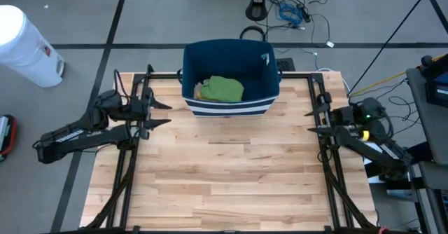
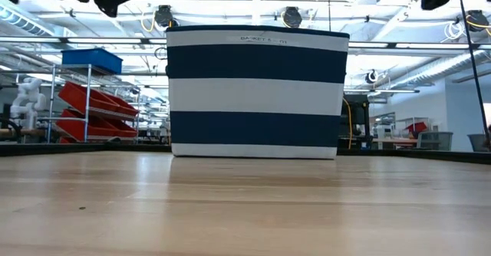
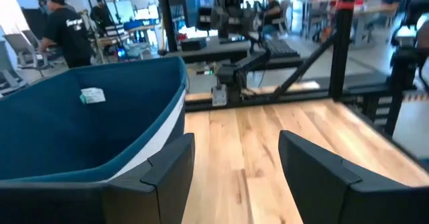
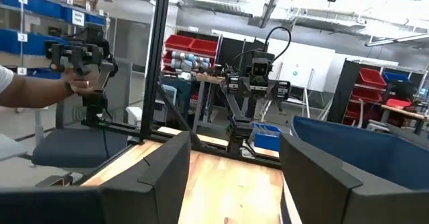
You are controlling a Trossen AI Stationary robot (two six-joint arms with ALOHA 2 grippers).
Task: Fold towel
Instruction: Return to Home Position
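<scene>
A green towel [image 1: 224, 88] lies bunched inside a navy-and-white striped basket [image 1: 231, 76] that stands at the middle of the table's far edge; a bit of tan cloth [image 1: 201, 91] shows beside it. The low view shows only the basket's wall [image 2: 257, 91]; the towel is hidden there. My left gripper [image 1: 166, 113] hovers open at the table's left side, left of the basket, pointing toward the right. My right gripper [image 1: 309, 120] hovers open at the right side, pointing left. Both wrist views show empty fingers, left [image 3: 234, 177] and right [image 4: 234, 177].
Bare wooden tabletop [image 1: 224, 171] spreads in front of the basket. Black frame rails run along the table's left [image 1: 126, 164] and right [image 1: 336, 171] sides. A white bin [image 1: 24, 45] stands on the floor at far left. A person's arm [image 4: 33, 90] shows beyond the table.
</scene>
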